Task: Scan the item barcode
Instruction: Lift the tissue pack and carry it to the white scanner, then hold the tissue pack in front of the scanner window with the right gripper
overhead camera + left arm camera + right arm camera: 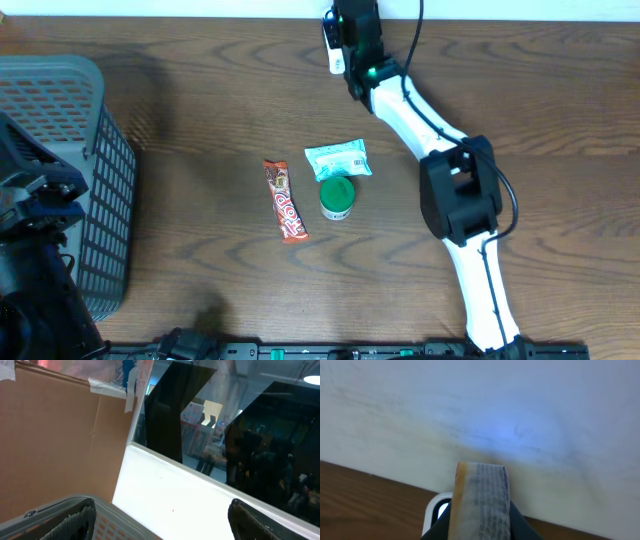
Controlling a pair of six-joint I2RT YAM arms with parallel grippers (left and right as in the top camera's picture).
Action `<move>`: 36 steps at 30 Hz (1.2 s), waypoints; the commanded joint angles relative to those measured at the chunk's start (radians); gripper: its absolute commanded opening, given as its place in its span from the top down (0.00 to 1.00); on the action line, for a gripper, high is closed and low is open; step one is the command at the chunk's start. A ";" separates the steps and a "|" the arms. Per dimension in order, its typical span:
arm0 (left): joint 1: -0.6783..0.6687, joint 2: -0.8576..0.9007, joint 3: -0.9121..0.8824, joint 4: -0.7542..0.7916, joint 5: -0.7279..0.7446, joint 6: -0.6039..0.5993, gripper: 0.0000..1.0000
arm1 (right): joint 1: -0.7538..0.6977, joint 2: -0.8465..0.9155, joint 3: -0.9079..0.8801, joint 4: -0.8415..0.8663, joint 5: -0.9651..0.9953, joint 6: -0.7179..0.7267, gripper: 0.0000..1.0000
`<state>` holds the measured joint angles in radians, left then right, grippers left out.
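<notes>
Overhead: open wood of the table (200, 100) surrounds the green-lidded jar (336, 197). A candy bar (285, 202) lies just left of the jar and a teal pouch (338, 158) just behind it. Far left of the jar stands the grey basket (70, 110); I cannot tell what it holds. My left gripper (40, 195) hangs over it. My right gripper (342, 50) is at the table's far edge, well beyond the jar.

Left wrist: my fingers (80, 520) are spread wide with nothing between them, above the basket rim.

Right wrist: I am clenched on the packet (482, 500), which is edge-on with its striped print showing, close to the white wall (545, 420).
</notes>
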<state>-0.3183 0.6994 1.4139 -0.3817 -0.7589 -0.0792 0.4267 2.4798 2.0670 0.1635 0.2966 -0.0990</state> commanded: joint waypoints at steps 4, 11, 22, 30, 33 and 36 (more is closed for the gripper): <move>-0.004 0.003 -0.006 0.005 -0.009 -0.009 0.15 | 0.007 0.047 0.005 0.058 0.008 0.001 0.98; -0.004 0.004 -0.008 0.005 -0.008 -0.009 0.15 | 0.001 0.105 0.005 0.069 0.000 0.009 0.98; -0.004 0.005 -0.027 0.022 -0.008 -0.009 0.15 | -0.001 0.108 0.005 0.040 -0.020 0.016 0.99; -0.004 0.005 -0.030 0.028 -0.009 -0.008 0.15 | 0.009 0.014 0.005 -0.042 -0.013 -0.008 0.99; -0.004 0.005 -0.030 0.028 -0.009 -0.008 0.15 | 0.011 -0.072 0.005 -0.124 -0.013 -0.058 0.98; 0.003 0.002 -0.030 0.033 -0.010 -0.008 0.15 | 0.008 -0.173 0.005 -0.271 -0.010 -0.100 0.99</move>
<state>-0.3180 0.6994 1.3849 -0.3565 -0.7589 -0.0792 0.4271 2.4672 2.0644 -0.0647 0.2813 -0.1417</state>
